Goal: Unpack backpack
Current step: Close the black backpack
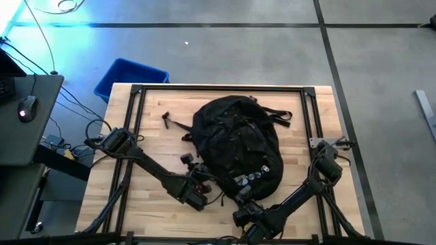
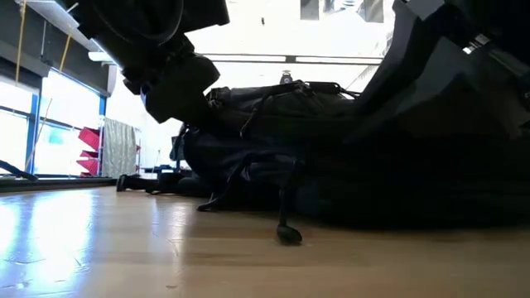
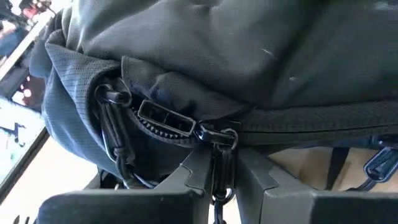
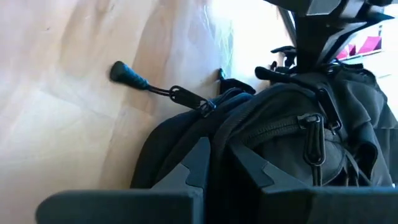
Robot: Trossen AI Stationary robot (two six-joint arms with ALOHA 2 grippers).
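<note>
Black fabric fills the middle of the wooden tabletop [image 1: 150,122]: the backpack [image 1: 235,146] lies flat there, its row of small pins [image 1: 251,177] toward the near edge. The left pincer [image 3: 214,177] is at the bag's near left side, its fingers closed on a zipper pull [image 3: 219,168] hanging from a closed zip. The right pincer [image 4: 217,165] presses against the bag's near edge, fingers a little apart with bag fabric between them; whether they grip it I cannot tell. A corded zipper tab [image 4: 127,74] trails onto the wood. A blue bin [image 1: 129,76] sits beyond the tabletop's far left corner.
</note>
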